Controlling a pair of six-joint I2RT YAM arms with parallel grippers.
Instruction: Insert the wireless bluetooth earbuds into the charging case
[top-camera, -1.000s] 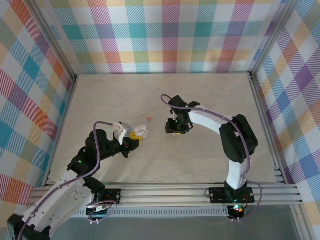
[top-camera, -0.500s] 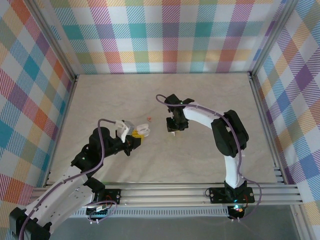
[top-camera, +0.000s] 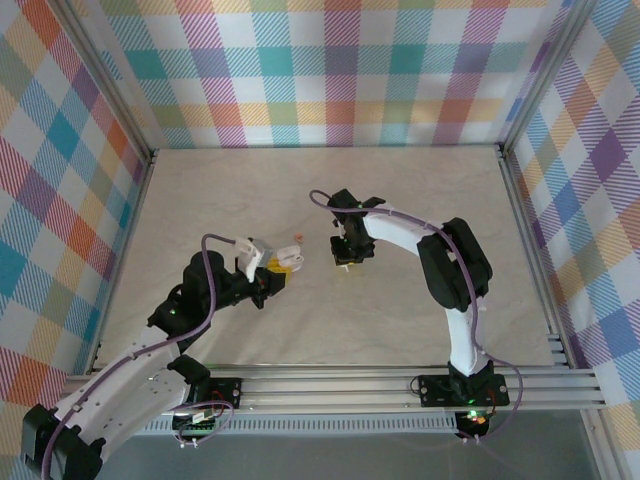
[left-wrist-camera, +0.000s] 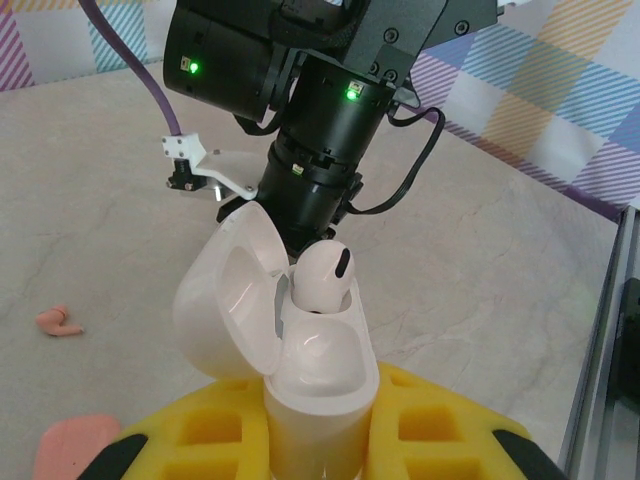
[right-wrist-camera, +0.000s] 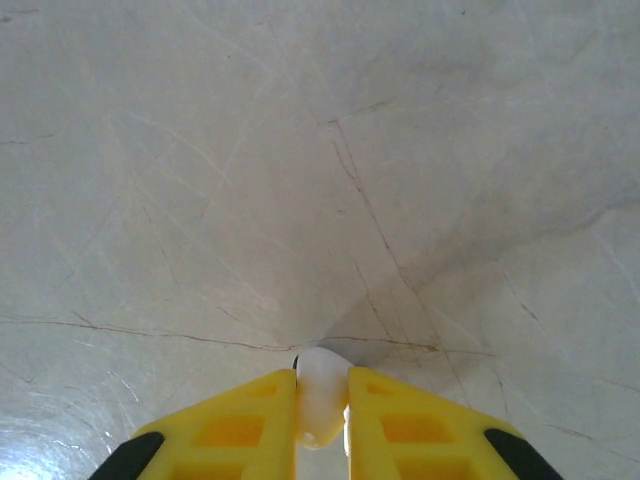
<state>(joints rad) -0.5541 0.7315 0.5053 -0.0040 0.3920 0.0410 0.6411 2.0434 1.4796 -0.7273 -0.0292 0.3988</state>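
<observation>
two claws, both gripping: one case, three earbuds counted

the left gripper is clamping its yellow fingers on the base of the one white charging case, holding it upright with its lid hanging open to the left. a seated white earbud is sitting in the case, its head poking above the rim. the right gripper is pointing down at the table, and its jaws are pinching together on a pinched white earbud, which is touching the surface or hanging just over it.

that is making two white earbuds in all. one reddish-orange earbud is lying loose on the table, on the far side of the gap between the two grippers and near both. a blurred pinkish shape is showing at the low left corner of the left wrist view; i cannot tell what it is.

the two grippers are working near each other at mid-table, the right arm looming just behind the open case. plaid walls are closing in the left, far and right sides, and a metal rail is running along the near edge. bare tabletop is stretching to the far wall and out to the right, well apart from everything.
</observation>
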